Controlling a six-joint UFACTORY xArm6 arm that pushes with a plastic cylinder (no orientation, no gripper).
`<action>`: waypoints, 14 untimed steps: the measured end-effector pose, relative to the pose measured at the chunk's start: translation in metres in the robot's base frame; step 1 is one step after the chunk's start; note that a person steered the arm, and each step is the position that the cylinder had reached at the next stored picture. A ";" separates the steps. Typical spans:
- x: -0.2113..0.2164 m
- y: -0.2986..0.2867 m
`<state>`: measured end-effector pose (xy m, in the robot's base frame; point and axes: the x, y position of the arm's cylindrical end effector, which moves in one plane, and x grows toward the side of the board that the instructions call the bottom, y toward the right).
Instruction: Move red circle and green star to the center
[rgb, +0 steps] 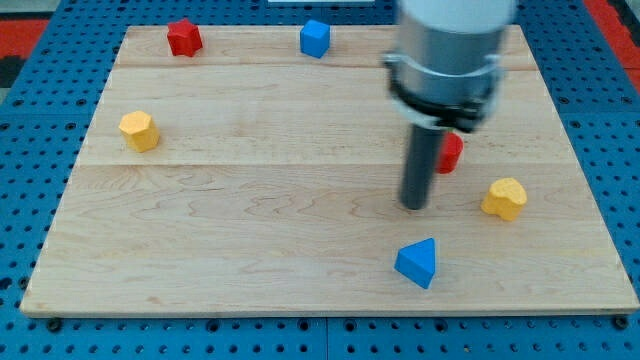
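- Blue triangle (417, 263) sat nearest, low on the board (250, 250)
- my tip (414, 206) stood above it, left of red circle (450, 153)
- no gripper, bare rod gripped nothing

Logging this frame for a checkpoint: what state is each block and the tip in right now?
my tip: down on the board, left of the red block, apparently not touching
red block: partly hidden behind the rod
yellow block: free, right
blue triangle: free, below tip
red star, blue block, yellow hexagon: free
green star: almost wholly hidden behind the arm

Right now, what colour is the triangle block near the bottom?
Blue: the triangle block, shown in the camera view.
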<state>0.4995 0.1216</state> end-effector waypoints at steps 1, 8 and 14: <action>0.008 0.027; -0.103 -0.010; -0.088 -0.078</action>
